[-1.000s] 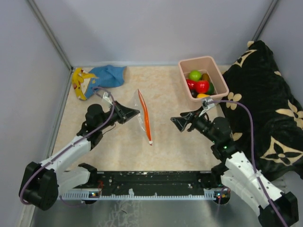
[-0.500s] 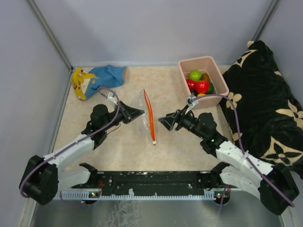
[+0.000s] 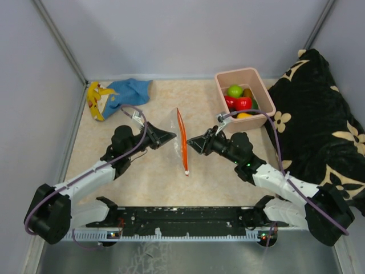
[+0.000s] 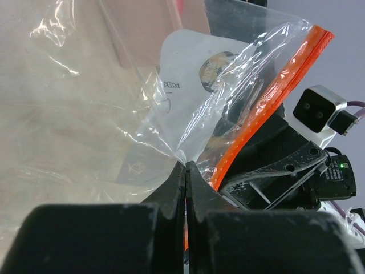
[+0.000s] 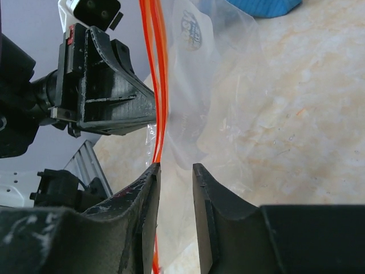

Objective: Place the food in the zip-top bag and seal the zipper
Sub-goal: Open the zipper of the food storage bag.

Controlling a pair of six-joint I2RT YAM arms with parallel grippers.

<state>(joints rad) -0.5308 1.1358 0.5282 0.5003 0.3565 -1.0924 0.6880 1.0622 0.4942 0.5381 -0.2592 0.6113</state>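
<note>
The zip-top bag (image 4: 114,85): thin, crinkled, glossy plastic. The zipper (image 4: 274,97): smooth orange plastic. The food (image 3: 243,104): glossy. The tub (image 3: 235,72): smooth pink plastic.

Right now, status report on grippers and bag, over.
Left gripper shut on zip-top bag. Right gripper open at the zipper. Food in pink tub, none bagged. No obstruction seen.

A beige marbled bench (image 3: 148,165) carries three things. At upper left, a blue cloth (image 3: 132,91) with a yellow printed pattern lies. At upper right stands a pink tub (image 3: 259,85). A black patterned blanket (image 3: 319,125) covers the right edge.
</note>
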